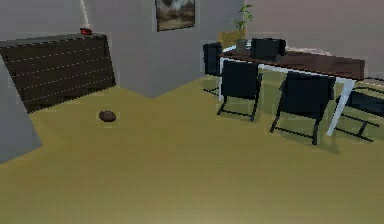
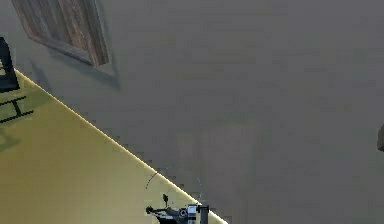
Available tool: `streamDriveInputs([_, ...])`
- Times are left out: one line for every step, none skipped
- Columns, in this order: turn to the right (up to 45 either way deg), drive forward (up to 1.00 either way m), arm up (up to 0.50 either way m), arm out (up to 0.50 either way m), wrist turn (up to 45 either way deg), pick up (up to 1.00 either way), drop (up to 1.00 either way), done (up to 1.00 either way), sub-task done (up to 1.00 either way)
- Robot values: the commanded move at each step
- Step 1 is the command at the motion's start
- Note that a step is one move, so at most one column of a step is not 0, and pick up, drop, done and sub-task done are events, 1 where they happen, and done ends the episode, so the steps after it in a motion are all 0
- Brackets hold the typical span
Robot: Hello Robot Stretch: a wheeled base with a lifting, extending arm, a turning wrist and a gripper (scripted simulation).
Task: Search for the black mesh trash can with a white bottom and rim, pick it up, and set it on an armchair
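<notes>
My gripper (image 2: pixel 160 209) sits at the arm side view's bottom edge, just left of two small white squares (image 2: pixel 190 212) at the end of the arm. Only bare yellow floor and grey wall lie behind its far end, so it holds nothing. A small brown round object (image 1: pixel 107 116) lies on the floor in the forward view, left of the middle.
A dark wooden dresser (image 1: pixel 60 70) with a red thing (image 1: pixel 87 32) on top stands at the forward view's left. A dark dining table (image 1: pixel 315 64) ringed by black chairs (image 1: pixel 240 83) fills the right, with a plant (image 1: pixel 243 20) and a wall picture (image 1: pixel 176 14) behind. A grey wall (image 2: pixel 250 90) with a wooden panel (image 2: pixel 65 30) runs close along the arm side.
</notes>
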Motion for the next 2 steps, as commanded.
streamDriveInputs([0.0,0.0,0.0,0.0,21.0,0.0,0.0,0.0,0.0])
streamDriveInputs([0.0,0.0,-0.3,0.0,0.0,0.0,0.0,0.0,0.0])
